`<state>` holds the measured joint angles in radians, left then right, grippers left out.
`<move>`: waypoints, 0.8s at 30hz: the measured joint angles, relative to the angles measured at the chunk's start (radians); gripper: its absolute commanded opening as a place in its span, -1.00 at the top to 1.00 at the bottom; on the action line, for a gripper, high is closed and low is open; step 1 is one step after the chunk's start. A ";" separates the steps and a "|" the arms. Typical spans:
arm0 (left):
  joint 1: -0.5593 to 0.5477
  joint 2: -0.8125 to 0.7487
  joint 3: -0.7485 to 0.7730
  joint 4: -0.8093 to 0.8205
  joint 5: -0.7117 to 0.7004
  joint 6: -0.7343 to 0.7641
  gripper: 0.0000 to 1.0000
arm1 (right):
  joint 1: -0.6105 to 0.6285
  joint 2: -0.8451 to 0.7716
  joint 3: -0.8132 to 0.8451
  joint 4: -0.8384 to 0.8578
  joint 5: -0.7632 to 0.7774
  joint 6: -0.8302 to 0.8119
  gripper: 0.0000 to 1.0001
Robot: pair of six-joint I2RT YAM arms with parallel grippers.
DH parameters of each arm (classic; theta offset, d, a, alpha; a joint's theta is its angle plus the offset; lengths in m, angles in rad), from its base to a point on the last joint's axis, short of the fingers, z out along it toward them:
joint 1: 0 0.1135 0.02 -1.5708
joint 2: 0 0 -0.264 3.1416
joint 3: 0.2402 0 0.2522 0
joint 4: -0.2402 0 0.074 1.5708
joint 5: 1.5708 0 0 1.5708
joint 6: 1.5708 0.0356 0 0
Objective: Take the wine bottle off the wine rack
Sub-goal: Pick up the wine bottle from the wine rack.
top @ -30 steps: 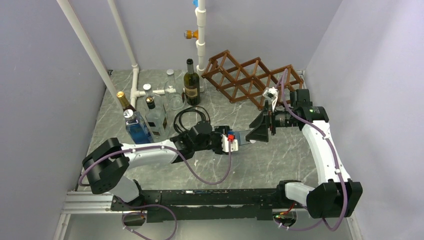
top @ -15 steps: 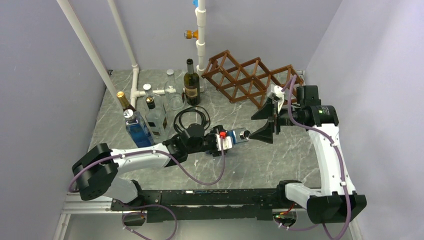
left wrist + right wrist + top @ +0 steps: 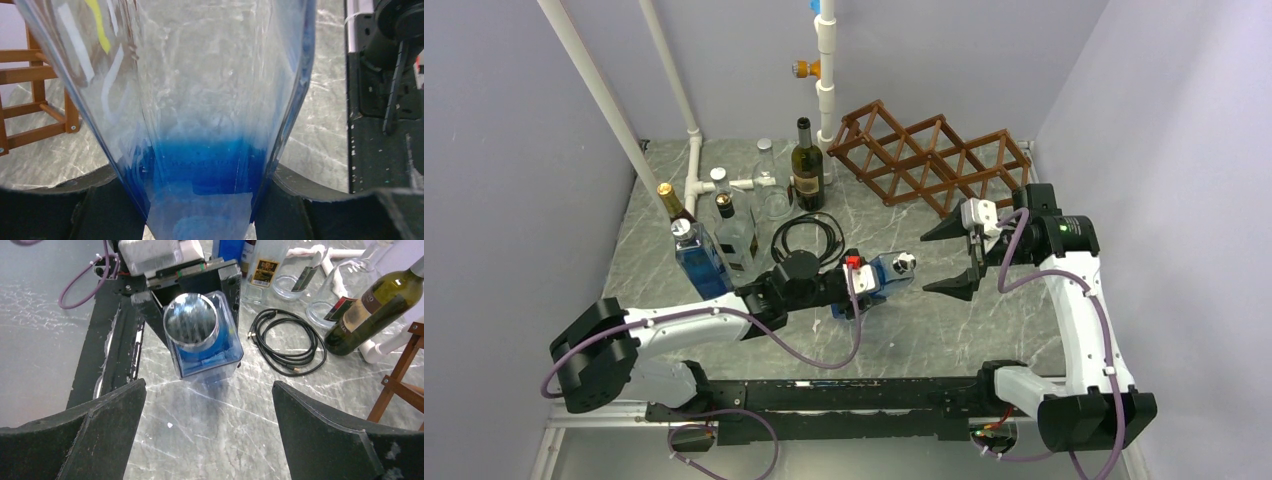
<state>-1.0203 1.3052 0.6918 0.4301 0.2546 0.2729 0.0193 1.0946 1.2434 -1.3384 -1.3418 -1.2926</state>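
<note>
The wine bottle [image 3: 884, 274] is a square, blue-tinted clear glass one with a silver cap. It hangs clear of the table, well in front of the brown lattice wine rack [image 3: 929, 160], whose cells look empty. My left gripper [image 3: 860, 286] is shut on its lower body, the cap pointing right and slightly up. In the left wrist view the bottle [image 3: 210, 100] fills the frame between the black fingers [image 3: 75, 210]. My right gripper [image 3: 924, 264] stands wide open just right of the cap, touching nothing. Its wrist view looks down the cap of the bottle [image 3: 192, 322].
A dark green bottle [image 3: 806, 170] stands left of the rack, beside white pipes [image 3: 694, 150]. Several glass bottles [image 3: 724, 235] cluster at the left. A coiled black cable [image 3: 809, 235] lies behind the left gripper. A rack leg [image 3: 400, 380] shows at the right wrist view's edge.
The left arm has drawn the bottle leftward and tipped its cap up. The right gripper, still open, has risen a little and turned, with a gap to the cap.
</note>
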 measured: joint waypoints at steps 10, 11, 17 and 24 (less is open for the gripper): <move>0.000 -0.035 -0.024 0.069 0.012 -0.136 1.00 | 0.029 0.005 -0.109 -0.014 -0.046 -0.109 -0.99; 0.000 -0.035 -0.026 0.076 0.012 -0.148 1.00 | 0.032 0.005 -0.118 -0.012 -0.048 -0.109 -0.99; 0.000 -0.031 -0.030 0.132 0.010 -0.223 1.00 | 0.052 0.003 -0.169 0.035 -0.074 -0.082 -0.99; 0.000 0.010 -0.030 0.214 0.010 -0.299 1.00 | 0.092 0.003 -0.196 0.118 -0.102 -0.016 -0.99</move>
<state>-1.0203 1.3148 0.6617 0.6445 0.2646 -0.0261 0.1112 1.0977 1.0473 -1.2205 -1.4441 -1.3090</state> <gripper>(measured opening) 0.657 0.995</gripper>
